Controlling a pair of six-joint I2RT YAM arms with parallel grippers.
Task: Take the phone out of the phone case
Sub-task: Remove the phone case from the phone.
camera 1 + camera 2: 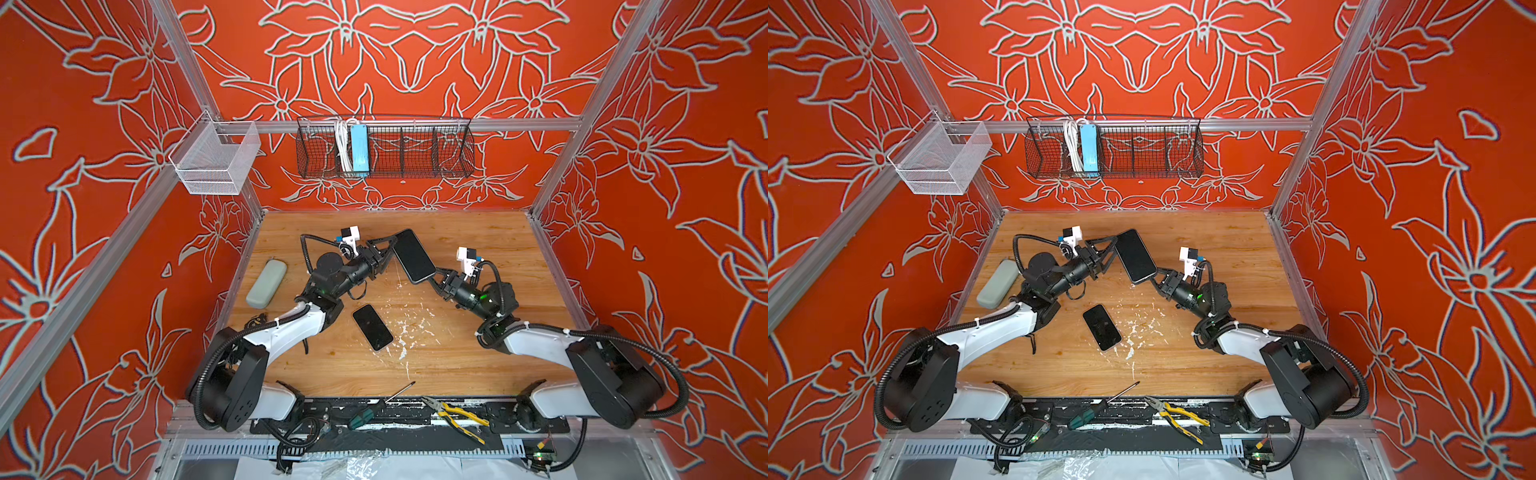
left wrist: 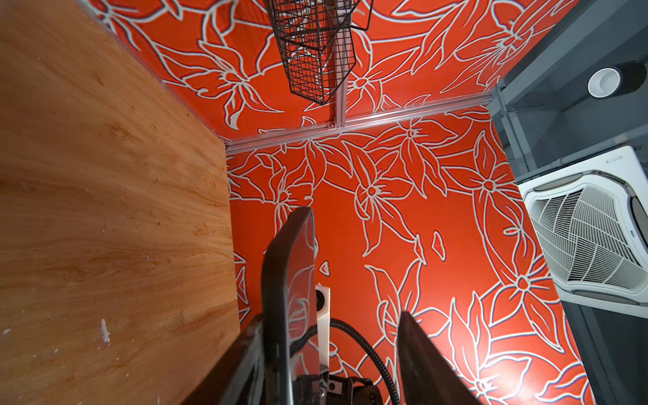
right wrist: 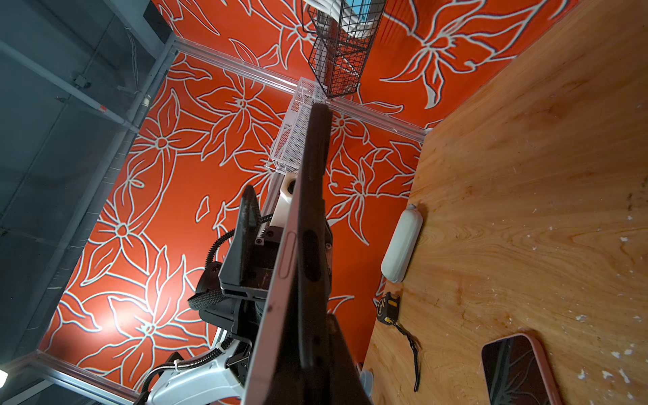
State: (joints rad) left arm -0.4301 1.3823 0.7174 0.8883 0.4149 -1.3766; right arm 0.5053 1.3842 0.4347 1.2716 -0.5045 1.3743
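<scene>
bright, even light; soft shadows; glare patch on red wall [image 3: 140, 326]; edges bowed; close parts blurred.

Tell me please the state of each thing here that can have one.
phone in its case, lifted off the table, tilted.
right gripper, shut on its near end.
left gripper, open around its far end.
second phone, flat on the table, screen dark.
glasses case, closed, lying flat.
pliers, lying on the front rail, handles slightly apart.
</scene>
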